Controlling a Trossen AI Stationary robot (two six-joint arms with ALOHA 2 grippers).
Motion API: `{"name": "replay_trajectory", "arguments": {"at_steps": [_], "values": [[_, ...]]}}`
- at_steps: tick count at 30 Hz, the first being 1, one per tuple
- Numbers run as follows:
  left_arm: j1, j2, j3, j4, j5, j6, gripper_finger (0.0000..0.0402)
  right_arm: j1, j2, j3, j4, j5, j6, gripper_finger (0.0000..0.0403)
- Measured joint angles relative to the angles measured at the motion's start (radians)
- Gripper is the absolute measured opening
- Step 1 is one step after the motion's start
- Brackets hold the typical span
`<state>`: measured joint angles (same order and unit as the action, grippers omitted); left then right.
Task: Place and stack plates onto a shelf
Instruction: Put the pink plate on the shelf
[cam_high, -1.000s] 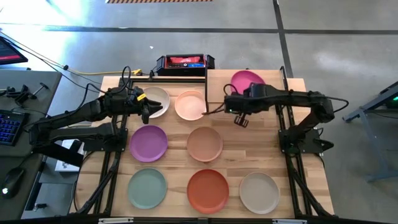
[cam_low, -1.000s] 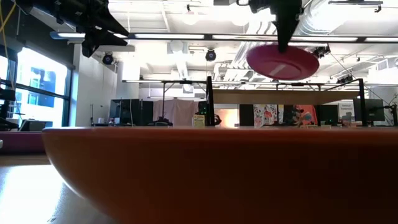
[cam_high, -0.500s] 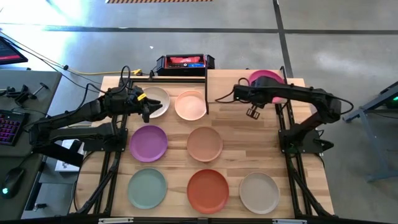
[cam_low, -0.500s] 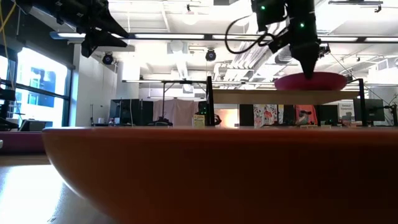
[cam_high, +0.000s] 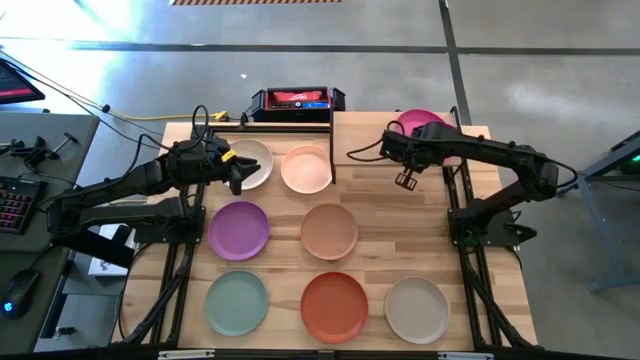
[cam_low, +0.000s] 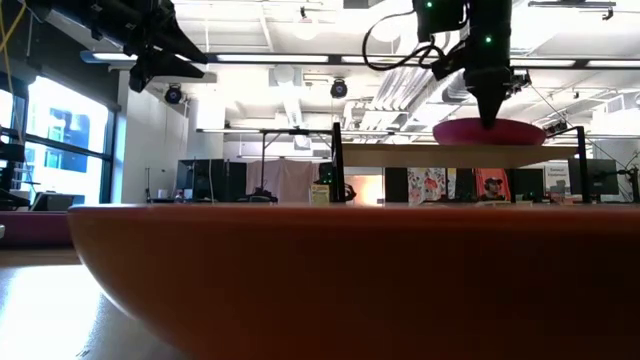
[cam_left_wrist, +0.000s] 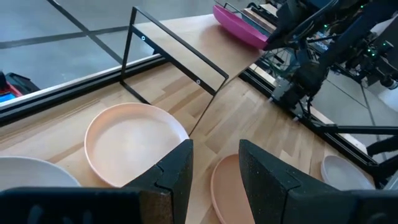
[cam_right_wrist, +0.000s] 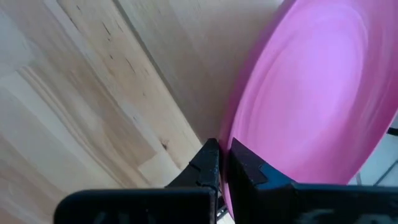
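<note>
Magenta plate (cam_high: 420, 124) set on shelf (cam_high: 375, 150), rim clamped by right pincer (cam_right_wrist: 221, 163). Seven plates left on table (cam_high: 380, 250). Left pincer (cam_left_wrist: 214, 171) held apart over cream plate (cam_high: 250, 160).

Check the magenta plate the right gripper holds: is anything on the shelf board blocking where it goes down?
Nothing visible does. The right gripper pinches the magenta plate by its rim, already low over the shelf, and the board near it looks bare.

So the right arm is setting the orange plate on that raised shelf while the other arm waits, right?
Not quite: the plate in the right gripper is the magenta plate, as the low view shows it on the shelf. The left gripper does wait.
</note>
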<state>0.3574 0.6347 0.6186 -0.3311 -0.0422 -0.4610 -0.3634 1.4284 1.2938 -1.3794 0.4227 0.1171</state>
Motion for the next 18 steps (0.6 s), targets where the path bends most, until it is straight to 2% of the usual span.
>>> {"name": "replay_trajectory", "arguments": {"at_steps": [9,18], "values": [[0.0,0.0,0.0,0.0,0.0,0.0,0.0117,-0.03,0.0,0.0,-0.001,-0.021,-0.02,0.0],[0.0,0.0,0.0,0.0,0.0,0.001,0.0117,-0.104,0.0,0.0,0.007,-0.144,-0.021,0.0]]}}
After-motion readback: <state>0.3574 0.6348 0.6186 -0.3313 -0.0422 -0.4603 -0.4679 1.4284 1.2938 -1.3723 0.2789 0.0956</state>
